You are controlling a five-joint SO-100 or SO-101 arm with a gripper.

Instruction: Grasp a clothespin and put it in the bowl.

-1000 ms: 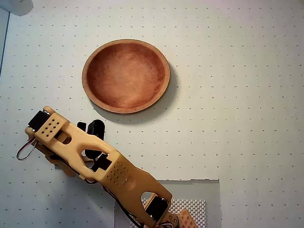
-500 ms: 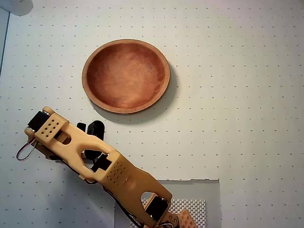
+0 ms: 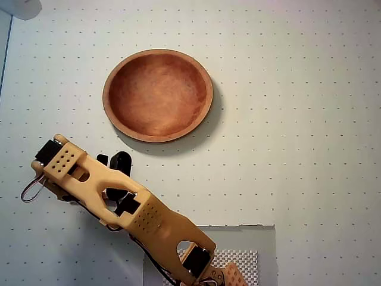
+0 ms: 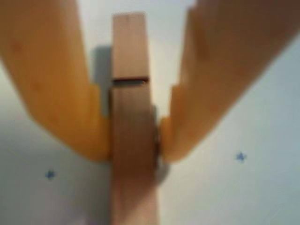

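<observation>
In the wrist view my gripper is shut on the clothespin. It is a light-tan wooden pin that runs lengthwise between the two orange fingers, which pinch it at its middle. The white dotted table lies close behind it. In the overhead view the orange arm reaches to the lower left, and it hides the fingers and the clothespin under its end. The bowl, round, reddish-brown and empty, sits at the upper middle, up and to the right of the arm's end.
A grey mat with a perforated plate lies at the bottom edge by the arm's base. A cable loop hangs at the arm's left side. The white dotted table spreads to the right.
</observation>
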